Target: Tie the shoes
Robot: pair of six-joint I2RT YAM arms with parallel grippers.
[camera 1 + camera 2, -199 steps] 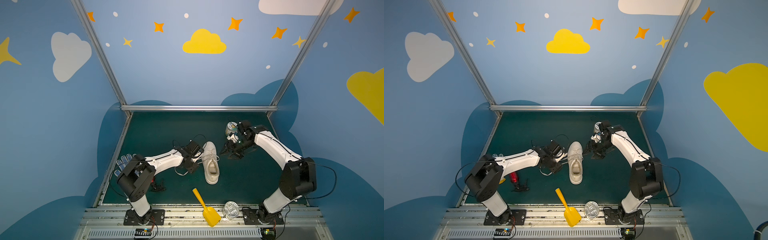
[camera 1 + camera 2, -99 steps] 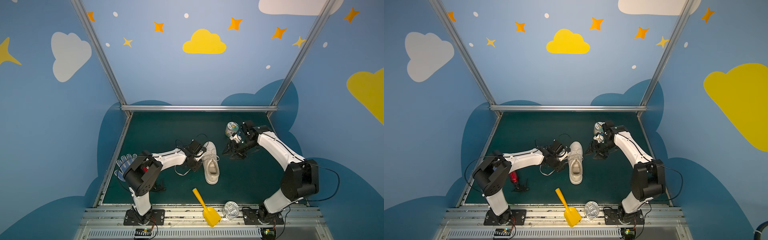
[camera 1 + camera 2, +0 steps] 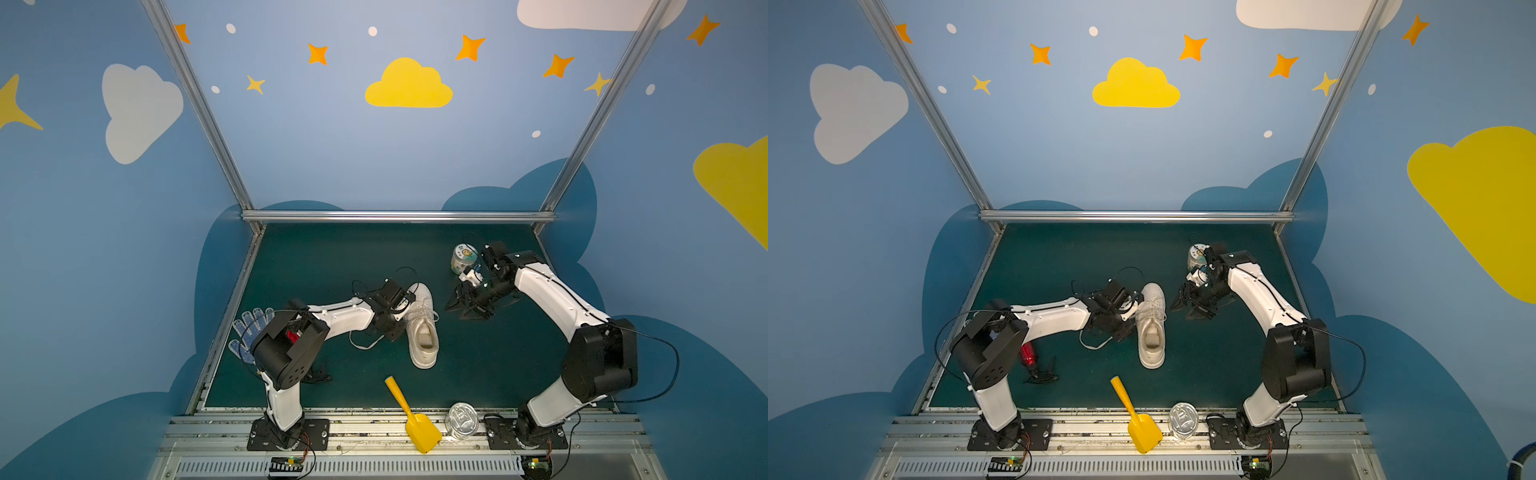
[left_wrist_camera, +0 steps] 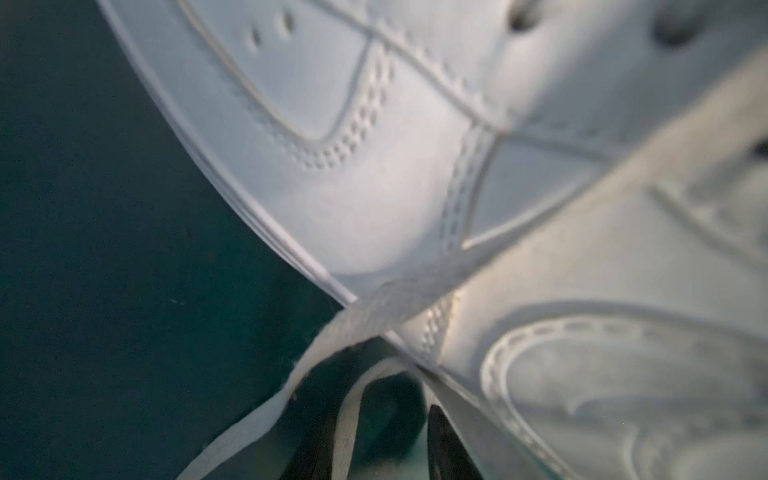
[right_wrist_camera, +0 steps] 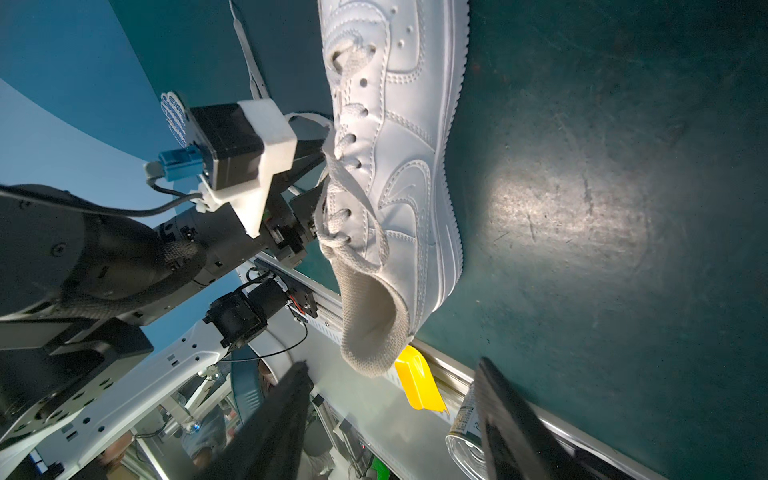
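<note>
The white sneaker (image 3: 423, 328) sits upright on its sole mid-counter (image 3: 332, 257), and the left hand (image 3: 401, 307) is pressed right in against its flank, on the left side in both top views. Over on the opposite flank the right hand (image 3: 457, 311) hovers level with the lacing, clear of the leather, its black fingers (image 5: 286, 415) spread wide with nothing between them. From the left wrist camera the stitched side panel fills the view, and a flat white lace (image 4: 374, 303) drops off the eyelets and across it. The left hand's dark fingers (image 4: 440, 440) stand a little apart, a strand of that lace lying in the gap, with no pinch showing. The right wrist view puts those fingers at the middle eyelets. The sneaker's long axis runs front to back, a touch angled, with the toe toward the back wall (image 3: 395, 166) and the heel and open collar toward the front rail (image 3: 374, 419). One loop of lace lies slack on the counter beside the left arm. A stitched, swoosh-shaped curve marks the sneaker's side. The print on the tin can (image 5: 465, 440) and on the jar (image 3: 463, 257) behind the right hand is too small to read.
</note>
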